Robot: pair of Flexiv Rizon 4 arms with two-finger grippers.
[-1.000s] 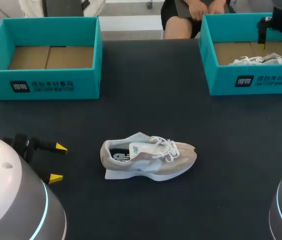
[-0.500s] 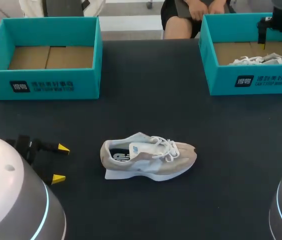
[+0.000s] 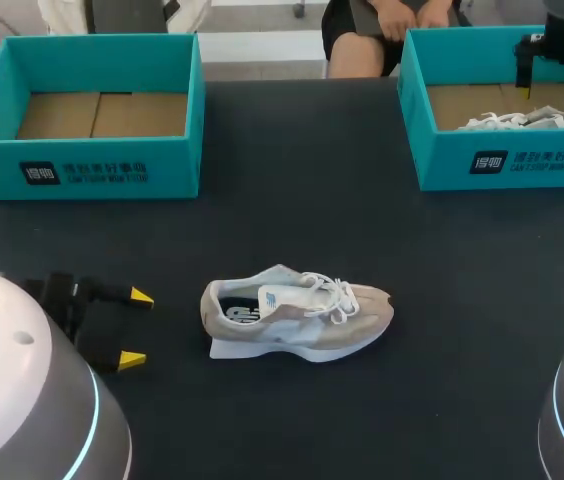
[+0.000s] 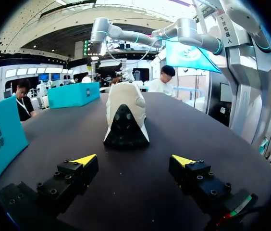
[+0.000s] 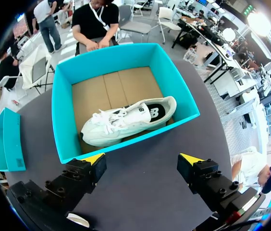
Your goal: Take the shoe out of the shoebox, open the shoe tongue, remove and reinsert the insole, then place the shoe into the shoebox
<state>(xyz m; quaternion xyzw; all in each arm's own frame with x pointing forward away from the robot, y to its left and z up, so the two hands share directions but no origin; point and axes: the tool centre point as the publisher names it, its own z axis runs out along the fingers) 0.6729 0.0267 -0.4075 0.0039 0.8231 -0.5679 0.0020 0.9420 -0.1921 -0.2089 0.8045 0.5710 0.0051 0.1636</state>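
The shoe (image 3: pixel 297 315) sits upright on its sole on the table (image 3: pixel 292 200), out of both boxes, with its heel toward my left gripper (image 3: pixel 134 328). That gripper is spread wide with nothing in it, near the heel but not touching. My worry is that if I drive on like this, one finger will meet the heel before the other and shove the shoe along the top (a light shoe will likely slide or yaw), spoiling my line for the tongue work. My right gripper (image 5: pixel 142 160), also spread and empty, hangs over the far-right shoebox (image 5: pixel 62 115), well apart, so it cannot steady anything. Since a second ago the left gripper has crept toward the heel; the shoe and right arm have not moved.
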